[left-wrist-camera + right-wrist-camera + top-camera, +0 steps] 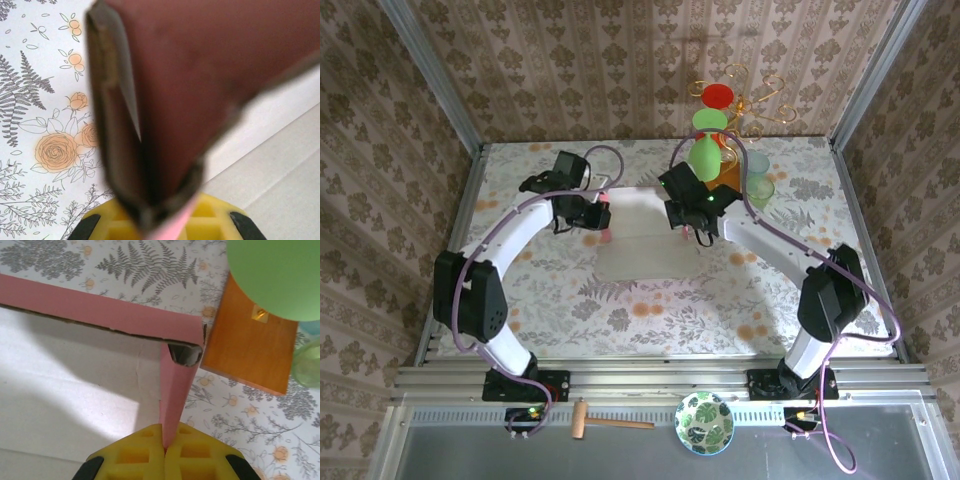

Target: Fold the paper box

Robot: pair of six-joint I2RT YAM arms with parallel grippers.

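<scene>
Grips the paper box [640, 245] at the middle of the bench [570, 300] by both ends of its left-right long axis, left tool [160, 220] clamped on the left flap [215, 75], right tool [164, 440] clamped on the right wall [175, 385].

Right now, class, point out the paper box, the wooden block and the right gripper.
paper box [100, 315]: right wrist view, on its pink wall.
wooden block [250, 350]: right wrist view, on its orange face.
right gripper [164, 440]: right wrist view, between its yellow fingertips.
</scene>
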